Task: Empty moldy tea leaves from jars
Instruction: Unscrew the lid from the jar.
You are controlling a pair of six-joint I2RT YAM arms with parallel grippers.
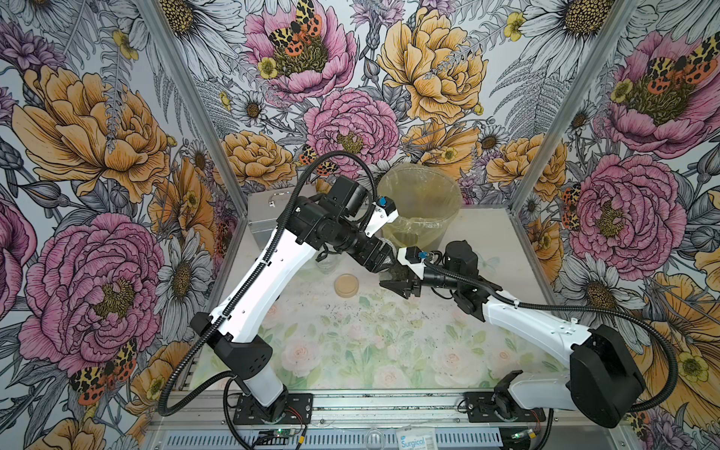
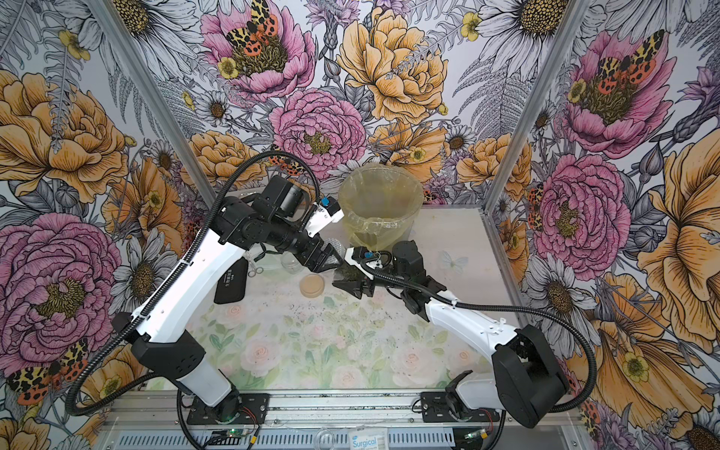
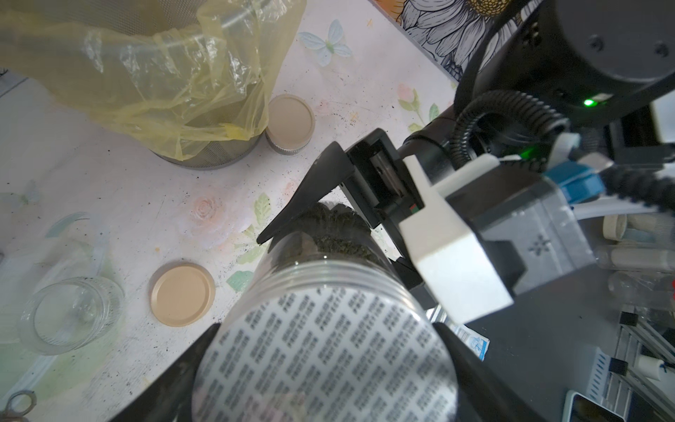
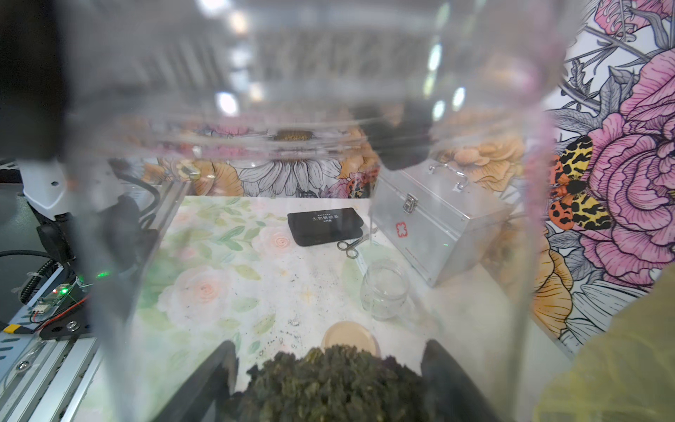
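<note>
The right hand [image 4: 328,350] is clenched on the base end of a glass jar [image 3: 328,277], held above the tabletop [image 1: 350,331] just beside the yellow-bagged bin [image 1: 452,222]. Its tea leaves [image 3: 328,230] sit inside behind a foil seal [image 3: 325,350]. The left hand [image 3: 325,369] straddles that sealed mouth, spread wide; whether it presses cannot be told. Tearing the seal here would likely spill leaves beside the bin, and a hard tug could twist the glass loose.

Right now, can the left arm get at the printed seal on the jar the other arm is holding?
Probably yes. The right gripper holds the jar by its leaf-filled end, with the seal facing the left gripper, whose fingers flank it. Nothing lies between them.
</note>
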